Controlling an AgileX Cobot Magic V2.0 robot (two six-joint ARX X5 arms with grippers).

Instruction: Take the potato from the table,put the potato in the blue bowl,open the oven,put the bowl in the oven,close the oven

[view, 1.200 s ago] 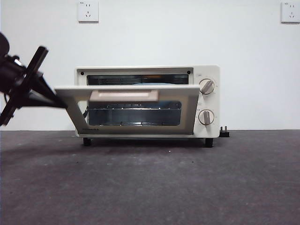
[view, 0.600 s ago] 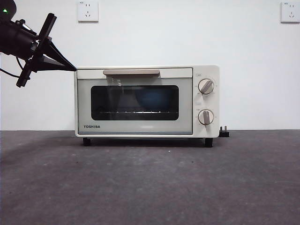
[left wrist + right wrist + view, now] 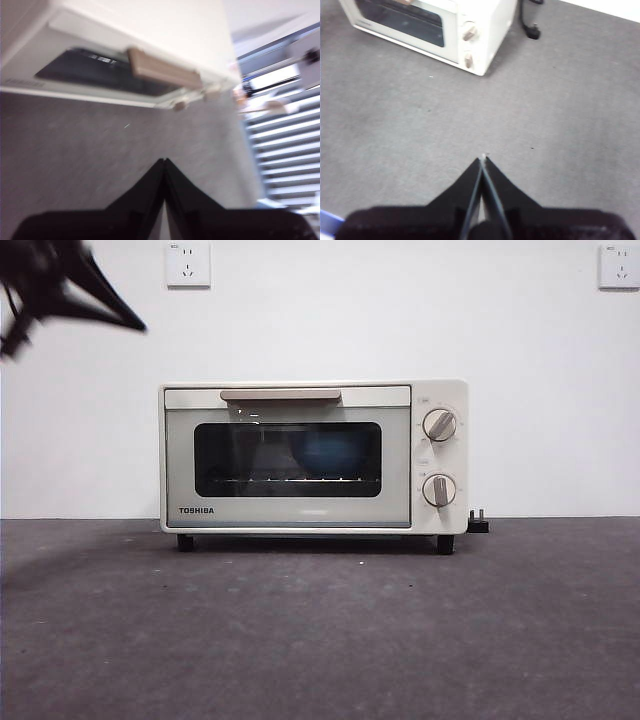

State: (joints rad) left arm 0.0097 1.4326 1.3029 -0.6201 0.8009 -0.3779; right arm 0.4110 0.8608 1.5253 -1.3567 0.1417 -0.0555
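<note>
The cream-white oven (image 3: 313, 457) stands at the back of the table (image 3: 320, 630) with its door closed and its beige handle (image 3: 280, 395) up. Through the dark glass a blue bowl (image 3: 330, 452) shows dimly inside. The potato is hidden. My left gripper (image 3: 135, 327) hangs shut and empty at the front view's top left corner, above and to the left of the oven (image 3: 135, 55); its own view shows the gripper (image 3: 164, 161) with jaws pressed together over the table. My right gripper (image 3: 483, 158) is shut on nothing, well back from the oven (image 3: 435, 27).
A black plug (image 3: 479, 522) and cable (image 3: 529, 25) lie on the table beside the oven's knob side. Two wall sockets (image 3: 188, 263) sit high on the white wall behind.
The oven door went from half-open to fully closed. My left gripper then rose away from the oven's top left corner toward the upper left.
</note>
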